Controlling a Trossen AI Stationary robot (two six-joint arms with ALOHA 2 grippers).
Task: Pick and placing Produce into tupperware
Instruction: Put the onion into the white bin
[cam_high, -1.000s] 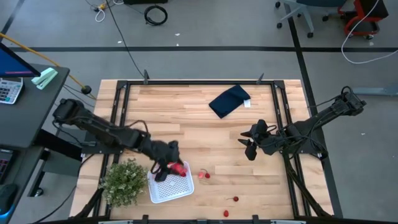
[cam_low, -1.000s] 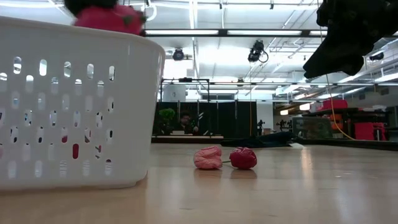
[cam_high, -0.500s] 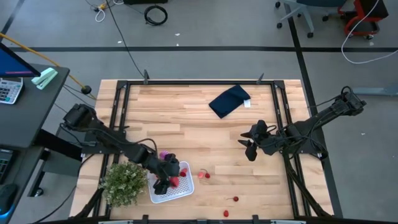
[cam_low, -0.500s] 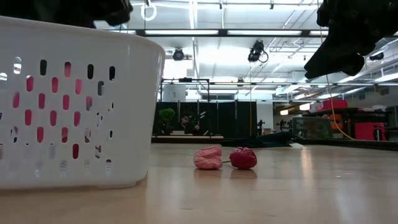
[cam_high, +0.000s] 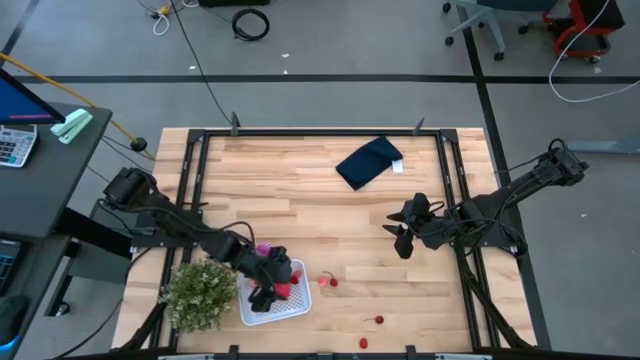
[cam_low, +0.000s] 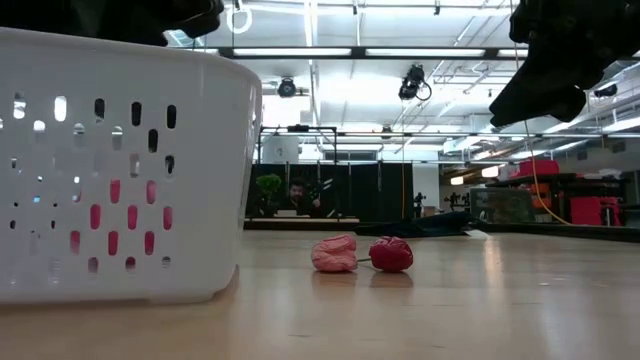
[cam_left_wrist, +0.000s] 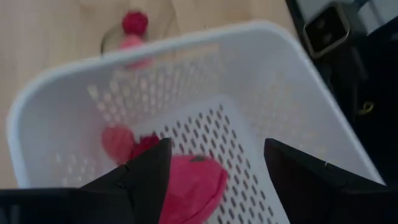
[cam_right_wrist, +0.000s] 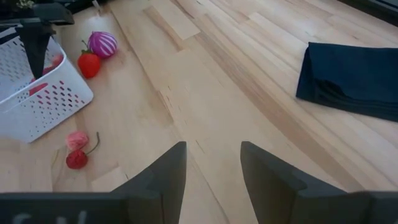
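Released since the earlier frame, a large red strawberry-like fruit (cam_left_wrist: 189, 190) is seen lying inside the white perforated tupperware (cam_high: 292, 312). Left tool (cam_high: 262, 293) fingers are spread above it; right tool (cam_high: 402, 240) fingers are held apart over the worktop (cam_high: 320, 200).

Bright, even overhead light; ceiling strip lamps (cam_low: 330, 52) glare in the low view, left wrist view blurred
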